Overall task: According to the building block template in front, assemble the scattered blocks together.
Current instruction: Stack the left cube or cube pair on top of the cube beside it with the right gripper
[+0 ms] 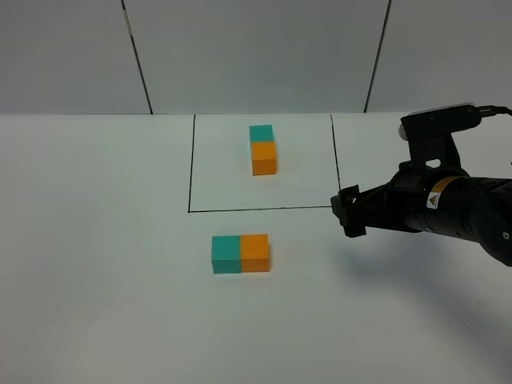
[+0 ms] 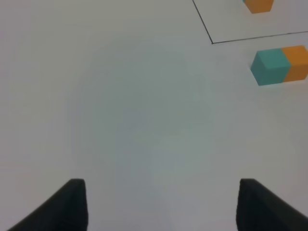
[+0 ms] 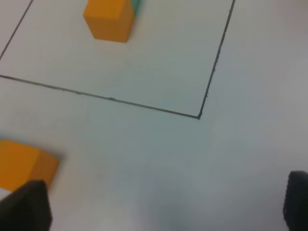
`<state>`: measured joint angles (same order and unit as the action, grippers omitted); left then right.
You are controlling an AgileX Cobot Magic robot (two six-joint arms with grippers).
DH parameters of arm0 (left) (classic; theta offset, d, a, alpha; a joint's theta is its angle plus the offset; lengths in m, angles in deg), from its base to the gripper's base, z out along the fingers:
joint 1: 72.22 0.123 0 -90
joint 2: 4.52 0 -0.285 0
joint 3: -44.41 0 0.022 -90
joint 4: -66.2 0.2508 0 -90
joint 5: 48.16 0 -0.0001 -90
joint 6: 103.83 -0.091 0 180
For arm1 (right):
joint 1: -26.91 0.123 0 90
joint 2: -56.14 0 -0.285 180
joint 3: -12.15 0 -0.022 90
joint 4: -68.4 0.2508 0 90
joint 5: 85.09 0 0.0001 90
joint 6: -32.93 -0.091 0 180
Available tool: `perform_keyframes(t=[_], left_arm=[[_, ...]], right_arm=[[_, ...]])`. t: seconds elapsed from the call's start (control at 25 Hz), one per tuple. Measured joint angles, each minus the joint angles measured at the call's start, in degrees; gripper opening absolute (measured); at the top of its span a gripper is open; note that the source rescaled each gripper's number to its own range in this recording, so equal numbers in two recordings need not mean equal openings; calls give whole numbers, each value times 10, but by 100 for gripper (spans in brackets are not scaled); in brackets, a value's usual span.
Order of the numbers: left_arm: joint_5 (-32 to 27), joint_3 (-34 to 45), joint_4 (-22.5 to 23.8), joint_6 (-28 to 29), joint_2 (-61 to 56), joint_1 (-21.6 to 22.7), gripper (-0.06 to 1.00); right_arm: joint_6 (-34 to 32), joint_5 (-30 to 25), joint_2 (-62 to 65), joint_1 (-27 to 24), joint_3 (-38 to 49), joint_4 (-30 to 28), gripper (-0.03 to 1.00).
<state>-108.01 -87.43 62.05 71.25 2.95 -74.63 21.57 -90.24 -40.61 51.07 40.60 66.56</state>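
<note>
The scattered blocks (image 1: 240, 254) are lying just below the centre of the exterior view, outside the drawn frame. The teal cube (image 1: 226, 254) and the orange cube (image 1: 255, 253) are touching side by side, teal on the left. The building block template (image 1: 262, 148) is sitting in the upper centre, inside the black rectangle (image 1: 264, 210), with its teal half higher in the picture and its orange half lower.

The right gripper (image 1: 347, 212) is hanging at the right of the exterior view, near the frame's lower right corner, with its jaws spread wide and gripping nothing. The left gripper (image 2: 163, 207) is showing only in its own wrist view, its fingers standing apart over bare table (image 2: 120, 120) with nothing between them.

The main risk seems to be coming from the right arm. In its wrist view one dark finger (image 3: 26, 207) is sitting close to the orange cube at the lower left, so a low sideways sweep could be knocking that cube off the teal one and opening a gap. The pair is also running across the picture while the template is running up it. Any turning push applied to one cube alone would probably be splitting the joint, not rotating both together.
</note>
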Motion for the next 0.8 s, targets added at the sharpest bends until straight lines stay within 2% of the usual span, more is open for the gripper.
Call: perform_keyframes(t=[0.12, 0.28, 0.52, 0.64, 0.8], left_arm=[[0, 0, 0, 0, 0, 0, 46], [0, 0, 0, 0, 0, 0, 46], [0, 0, 0, 0, 0, 0, 46], [0, 0, 0, 0, 0, 0, 46], [0, 0, 0, 0, 0, 0, 46]], right_arm=[[9, -14, -1, 0, -15, -6, 98], [50, -94, -14, 1, -83, -39, 97], [217, -270, -102, 40, -241, -84, 97], [307, -345, -164, 65, -329, -88, 97], [395, -443, -252, 96, -439, -76, 96]])
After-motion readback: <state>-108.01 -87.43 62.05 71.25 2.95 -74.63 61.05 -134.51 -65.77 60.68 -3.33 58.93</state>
